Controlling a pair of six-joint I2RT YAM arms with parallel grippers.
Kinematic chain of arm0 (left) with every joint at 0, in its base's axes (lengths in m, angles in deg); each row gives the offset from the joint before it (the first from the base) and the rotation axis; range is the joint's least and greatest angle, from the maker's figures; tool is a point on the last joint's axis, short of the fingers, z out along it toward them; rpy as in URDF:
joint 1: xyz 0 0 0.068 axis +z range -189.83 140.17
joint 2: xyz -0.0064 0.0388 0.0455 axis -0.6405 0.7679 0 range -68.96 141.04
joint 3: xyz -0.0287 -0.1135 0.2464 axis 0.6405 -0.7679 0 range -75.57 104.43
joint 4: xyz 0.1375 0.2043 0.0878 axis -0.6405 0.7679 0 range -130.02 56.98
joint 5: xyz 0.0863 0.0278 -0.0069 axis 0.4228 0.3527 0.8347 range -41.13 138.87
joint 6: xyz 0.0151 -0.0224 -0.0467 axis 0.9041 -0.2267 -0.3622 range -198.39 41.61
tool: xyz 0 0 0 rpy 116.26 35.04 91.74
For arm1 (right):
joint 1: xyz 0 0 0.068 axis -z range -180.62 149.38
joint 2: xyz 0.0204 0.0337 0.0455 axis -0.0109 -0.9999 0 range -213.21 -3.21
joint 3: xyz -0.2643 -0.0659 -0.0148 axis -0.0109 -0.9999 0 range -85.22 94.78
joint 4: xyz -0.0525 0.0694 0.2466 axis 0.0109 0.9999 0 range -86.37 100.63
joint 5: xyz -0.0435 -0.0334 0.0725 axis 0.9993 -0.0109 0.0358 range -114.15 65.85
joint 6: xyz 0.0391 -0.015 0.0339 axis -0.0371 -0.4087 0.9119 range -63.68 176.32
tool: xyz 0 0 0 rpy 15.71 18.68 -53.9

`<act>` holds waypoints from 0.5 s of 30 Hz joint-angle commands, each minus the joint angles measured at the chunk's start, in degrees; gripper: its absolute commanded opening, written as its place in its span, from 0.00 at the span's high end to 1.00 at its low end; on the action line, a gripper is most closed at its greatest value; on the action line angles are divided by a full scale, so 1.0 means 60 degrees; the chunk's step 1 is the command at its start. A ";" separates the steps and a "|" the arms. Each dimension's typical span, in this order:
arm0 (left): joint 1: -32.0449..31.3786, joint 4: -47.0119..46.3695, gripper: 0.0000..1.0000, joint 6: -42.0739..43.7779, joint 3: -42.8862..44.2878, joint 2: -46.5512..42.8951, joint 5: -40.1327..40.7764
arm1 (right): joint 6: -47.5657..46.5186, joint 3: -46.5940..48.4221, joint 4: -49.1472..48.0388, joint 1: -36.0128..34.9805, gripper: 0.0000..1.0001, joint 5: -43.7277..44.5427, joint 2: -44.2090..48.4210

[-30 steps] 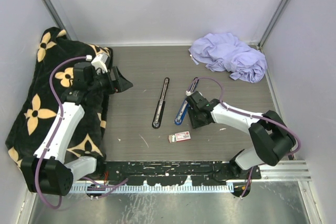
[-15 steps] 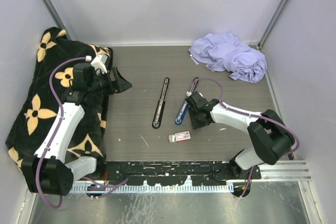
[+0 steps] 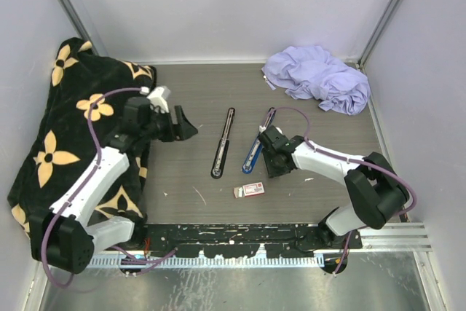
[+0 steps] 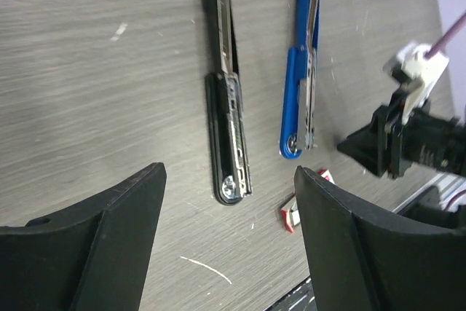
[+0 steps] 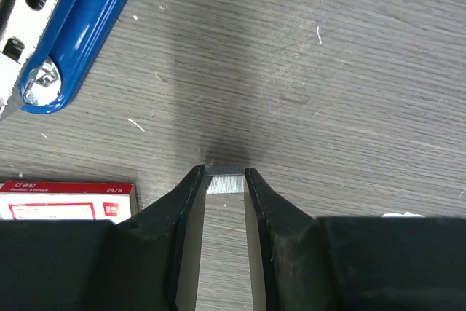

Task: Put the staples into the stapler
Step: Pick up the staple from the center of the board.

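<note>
Bright, even light, sharp focus; a soft shadow crosses the table (image 5: 349, 71) beyond the right fingers (image 5: 186, 238).

Grey wooden table (image 3: 189, 100). In the middle, side by side, a black stapler (image 3: 223, 143) and a blue stapler (image 3: 253, 152), both opened out flat. Near the blue one's end, a little red and white box of staples (image 3: 249, 191). Near the box, a tiny silver strip of staples (image 5: 224, 180). Purple cloth (image 3: 318, 78) bunched in the far right corner. Black flowery blanket (image 3: 51, 129) along the left.

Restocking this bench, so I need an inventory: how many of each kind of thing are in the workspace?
Staplers: 2, black stapler, blue stapler
Staple box: 1
Staple strip: 1, between right jaws
Cloths: 2, purple cloth, flowered blanket
Total: 6
</note>
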 commanded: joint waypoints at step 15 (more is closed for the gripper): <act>-0.6363 -0.5253 0.29 0.0034 0.0713 0.4993 0.4444 | -0.0641 0.0826 -0.0425 0.2948 0.74 -0.1261 0.1343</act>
